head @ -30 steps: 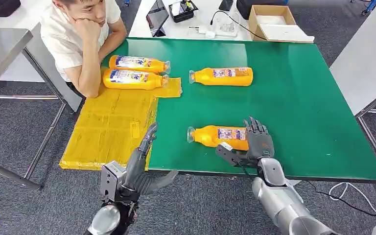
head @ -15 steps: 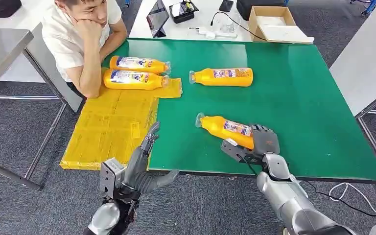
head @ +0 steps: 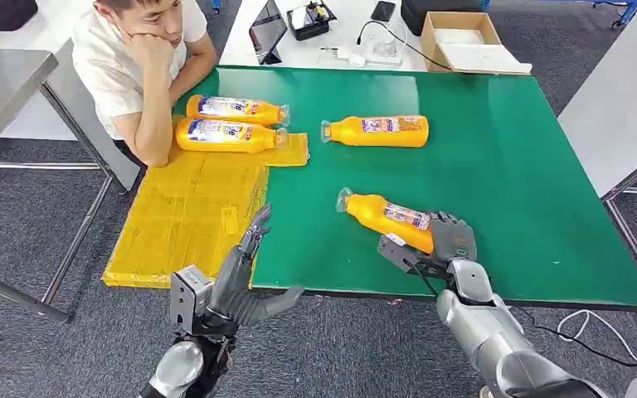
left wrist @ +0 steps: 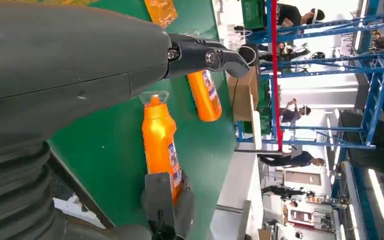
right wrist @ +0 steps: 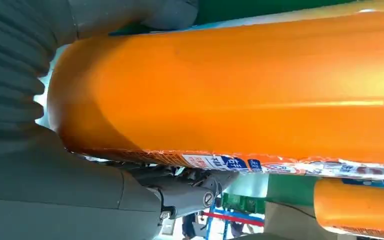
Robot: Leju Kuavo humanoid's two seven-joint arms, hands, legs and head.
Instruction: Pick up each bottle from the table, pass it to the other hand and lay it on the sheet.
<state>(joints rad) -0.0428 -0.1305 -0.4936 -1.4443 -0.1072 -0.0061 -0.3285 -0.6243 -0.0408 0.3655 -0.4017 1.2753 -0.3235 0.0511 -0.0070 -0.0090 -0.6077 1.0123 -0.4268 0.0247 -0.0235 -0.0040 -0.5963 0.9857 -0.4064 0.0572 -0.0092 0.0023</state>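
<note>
Fingers [head: 454,230] of the right hand [head: 440,245] are wrapped around the base of an orange bottle [head: 386,218], which is lying on the green table [head: 506,166]. A second orange bottle [head: 377,130] is seen lying farther back on the table. Two more bottles [head: 230,123] are laid side by side on the yellow sheet [head: 187,211] at the table's left edge. Nothing is held by the left hand [head: 236,278], whose fingers are extended and apart beside the sheet's near corner. A person [head: 137,58] is seated at the far left corner, an elbow propped on the sheet.
</note>
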